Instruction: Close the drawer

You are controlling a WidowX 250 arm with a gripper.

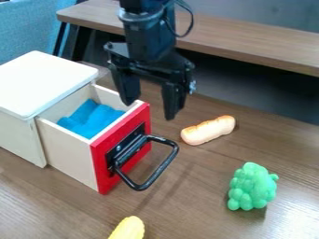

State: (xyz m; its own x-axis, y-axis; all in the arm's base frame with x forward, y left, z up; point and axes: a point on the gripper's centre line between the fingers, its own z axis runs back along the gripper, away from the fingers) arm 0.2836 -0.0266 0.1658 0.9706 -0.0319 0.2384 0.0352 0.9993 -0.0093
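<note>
Drawer (68,149) sits pulled open, the far corner of its red front (101,165) below the spread jaws.

The black handle (161,169) projects from the red front (100,172) of the open drawer (68,154), obstructing close passage along that face; its loop has an opening. Bare desk (196,186) extends between the handle and the green toy (252,186), forming a lane that continues between that toy and the yellow toy (129,228) at the lower edge. The bread roll (209,130) restricts the way beside the handle on the bench side. The end effector's (149,110) parted fingers hang near the front's far upper corner. A raised wooden bench (255,41) bounds the rear.
</note>
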